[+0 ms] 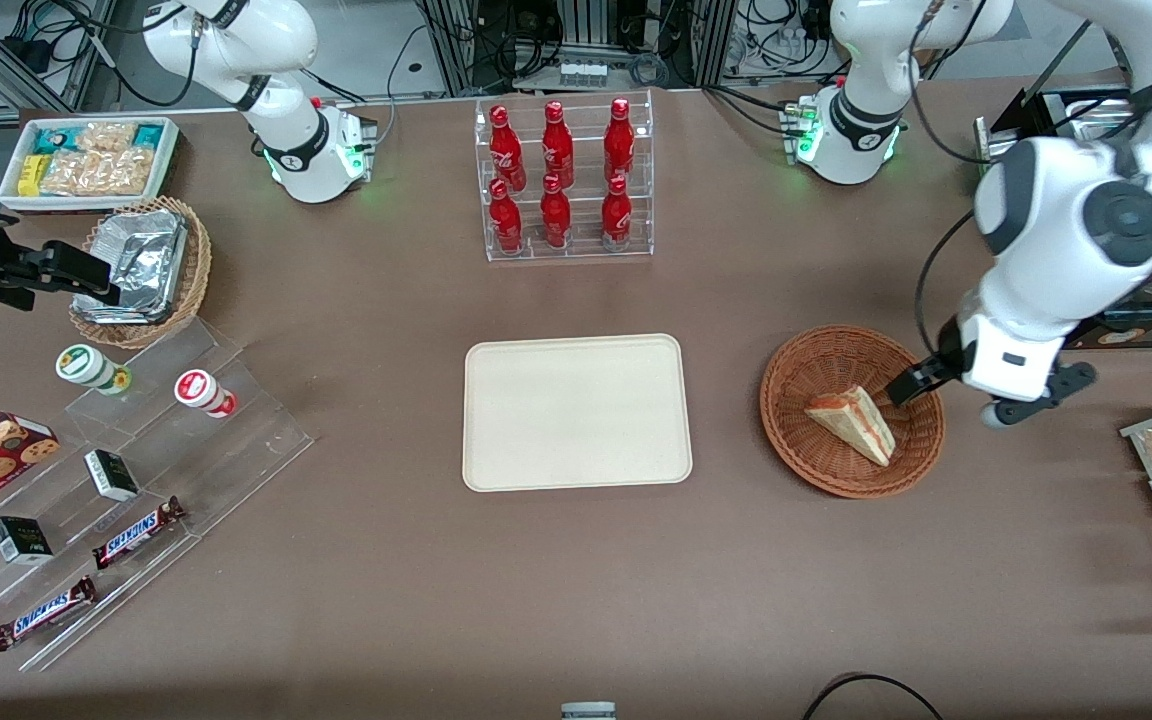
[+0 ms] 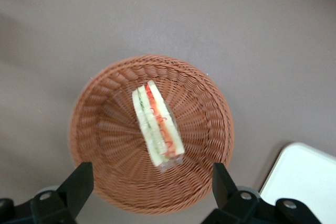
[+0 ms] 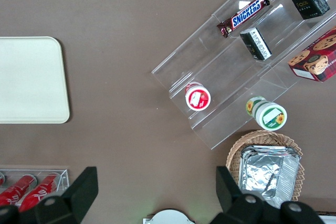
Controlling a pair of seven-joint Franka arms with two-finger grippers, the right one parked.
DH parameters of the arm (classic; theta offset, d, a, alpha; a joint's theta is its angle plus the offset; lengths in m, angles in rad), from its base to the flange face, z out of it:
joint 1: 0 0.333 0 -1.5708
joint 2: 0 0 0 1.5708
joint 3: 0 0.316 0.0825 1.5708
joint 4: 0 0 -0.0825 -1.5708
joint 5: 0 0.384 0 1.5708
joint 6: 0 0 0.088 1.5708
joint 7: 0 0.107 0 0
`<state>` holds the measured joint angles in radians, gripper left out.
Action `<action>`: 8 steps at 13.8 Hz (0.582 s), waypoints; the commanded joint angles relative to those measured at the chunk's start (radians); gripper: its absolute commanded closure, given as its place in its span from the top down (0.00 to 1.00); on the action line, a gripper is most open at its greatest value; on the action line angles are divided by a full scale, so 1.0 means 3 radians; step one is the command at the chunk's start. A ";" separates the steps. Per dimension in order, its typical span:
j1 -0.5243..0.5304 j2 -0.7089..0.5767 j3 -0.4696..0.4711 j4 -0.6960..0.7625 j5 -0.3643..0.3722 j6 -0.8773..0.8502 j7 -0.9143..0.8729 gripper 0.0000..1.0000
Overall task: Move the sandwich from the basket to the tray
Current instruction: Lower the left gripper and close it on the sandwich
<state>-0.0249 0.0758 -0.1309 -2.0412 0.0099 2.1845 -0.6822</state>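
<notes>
One sandwich [image 1: 853, 423]: a pale wedge with orange-pink and green layers, lying alone in the bowl of the basket, wrapped in clear film as seen from the left wrist view [image 2: 157, 126].
Basket [image 1: 791, 420]: round, reddish-brown wicker, standing on the bench toward the working arm's end, beside the tray and apart from it.
Tray [image 1: 576, 412]: cream-white, rounded corners, low rim, at the middle of the bench with nothing on it; one corner of it shows in the left wrist view [image 2: 304, 179].
Gripper [image 1: 921, 385]: poised above the basket's rim on the side toward the working arm's end, fingers spread wide apart, gripping nothing; in the left wrist view the two dark fingers [image 2: 77, 184] straddle the basket's edge, clear of the sandwich.
Bottle rack [image 1: 566, 180]: clear acrylic, six red bottles in two rows, farther from the front camera than the tray.
Foil basket [image 1: 141, 270]: lighter tan wicker with silver containers, toward the parked arm's end of the bench.
Stepped display [image 1: 116, 480]: clear acrylic tiers with two Snickers bars, small dark boxes and two round cups, at the parked arm's end, near the bench's front edge.
</notes>
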 commanded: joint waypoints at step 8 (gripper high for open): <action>-0.0080 0.0309 -0.0003 -0.0620 0.0049 0.0868 -0.0815 1.00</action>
<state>-0.0445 0.1478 -0.1325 -2.2275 0.0099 2.4138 -0.8970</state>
